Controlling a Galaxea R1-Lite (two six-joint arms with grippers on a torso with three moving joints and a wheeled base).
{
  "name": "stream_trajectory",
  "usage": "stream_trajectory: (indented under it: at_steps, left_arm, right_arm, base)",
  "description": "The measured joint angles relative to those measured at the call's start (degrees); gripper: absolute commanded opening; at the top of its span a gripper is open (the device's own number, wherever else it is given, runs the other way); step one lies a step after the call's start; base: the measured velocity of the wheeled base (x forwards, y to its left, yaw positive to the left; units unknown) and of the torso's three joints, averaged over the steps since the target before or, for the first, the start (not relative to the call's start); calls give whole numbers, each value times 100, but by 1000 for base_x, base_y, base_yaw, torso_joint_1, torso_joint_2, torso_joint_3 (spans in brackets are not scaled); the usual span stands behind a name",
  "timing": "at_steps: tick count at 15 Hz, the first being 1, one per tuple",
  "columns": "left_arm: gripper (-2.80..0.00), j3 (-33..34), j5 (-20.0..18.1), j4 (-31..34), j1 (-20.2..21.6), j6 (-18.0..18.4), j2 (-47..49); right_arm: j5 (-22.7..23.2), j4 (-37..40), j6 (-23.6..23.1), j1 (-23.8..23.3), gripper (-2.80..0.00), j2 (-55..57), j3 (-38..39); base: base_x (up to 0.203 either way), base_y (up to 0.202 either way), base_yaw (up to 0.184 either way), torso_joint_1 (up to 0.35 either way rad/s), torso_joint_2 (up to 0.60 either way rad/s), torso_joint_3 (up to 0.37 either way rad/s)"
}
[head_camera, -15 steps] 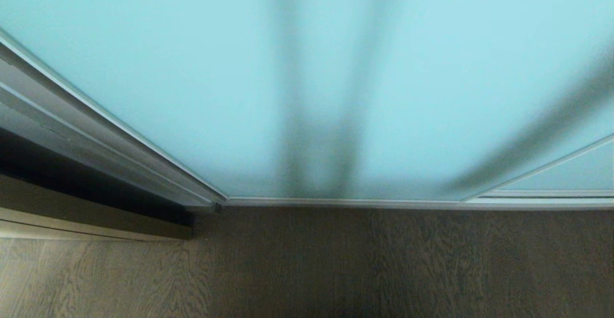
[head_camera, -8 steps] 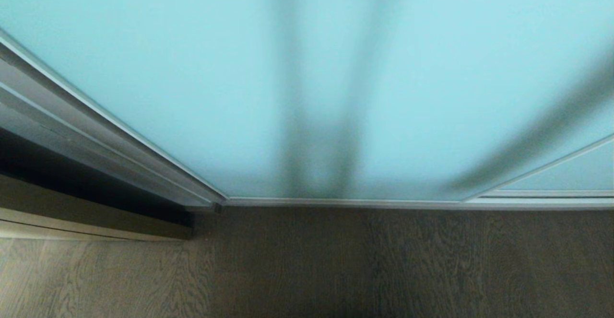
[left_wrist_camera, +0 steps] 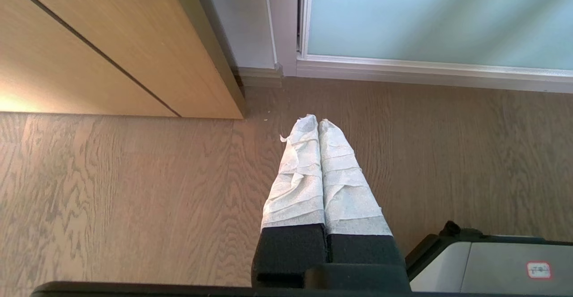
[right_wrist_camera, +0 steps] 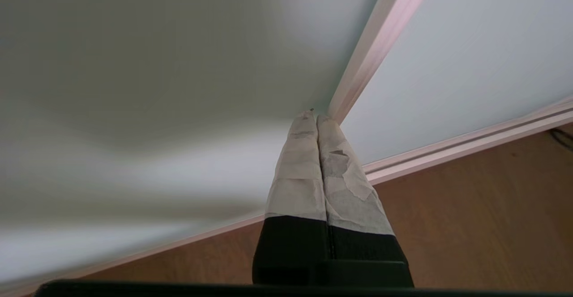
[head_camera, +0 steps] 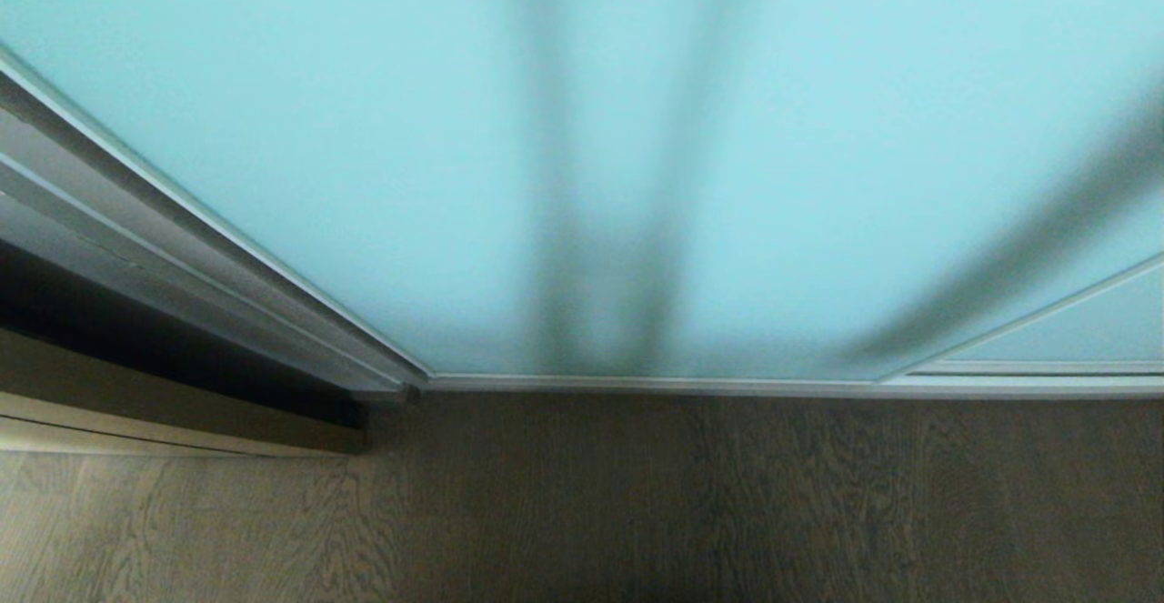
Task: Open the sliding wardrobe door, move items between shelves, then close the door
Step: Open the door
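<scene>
Head view: the sliding wardrobe door [head_camera: 364, 130] filled the wall ahead, fully across its opening, its silver frame meeting the wood-grain floor [head_camera: 637, 503], with a tan wooden door [head_camera: 136, 403] at my left. Left wrist view: my left gripper [left_wrist_camera: 318, 120] hung over bare floor, taped fingers pressed together, near the tan door's corner. Right wrist view: my right gripper [right_wrist_camera: 311, 115], fingers together and empty, pointed at the door's vertical frame edge [right_wrist_camera: 371, 55]; contact unclear.

The door [head_camera: 364, 130] runs off the head view's top and both sides. Its frosted glass hides whatever stands behind; only dim vertical bands show at centre. At lower right of the left wrist view, a grey housing [left_wrist_camera: 492, 265] is cut off.
</scene>
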Motion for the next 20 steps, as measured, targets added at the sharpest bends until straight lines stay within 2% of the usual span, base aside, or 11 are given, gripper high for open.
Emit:
stream_trajectory:
  at_steps: [7, 15, 18, 20]
  left_arm:
    - [-280, 0, 0, -2, 1, 0, 0]
    - [-280, 0, -1, -2, 0, 0, 0]
    - [-280, 0, -2, 0, 0, 1, 0]
    - [-280, 0, -2, 0, 0, 2, 0]
  right_arm:
    - [133, -242, 22, -541, -280, 344, -92]
    - [1112, -283, 28, -1948, -280, 626, -441]
    - [1245, -288, 22, -2375, -280, 678, -477]
    - [1290, -630, 23, -2591, -280, 719, -457]
  base:
    - [0, 0, 0, 0, 0, 0]
    - [0, 0, 0, 0, 0, 0]
    - [0, 0, 0, 0, 0, 0]
    - [0, 0, 0, 0, 0, 0]
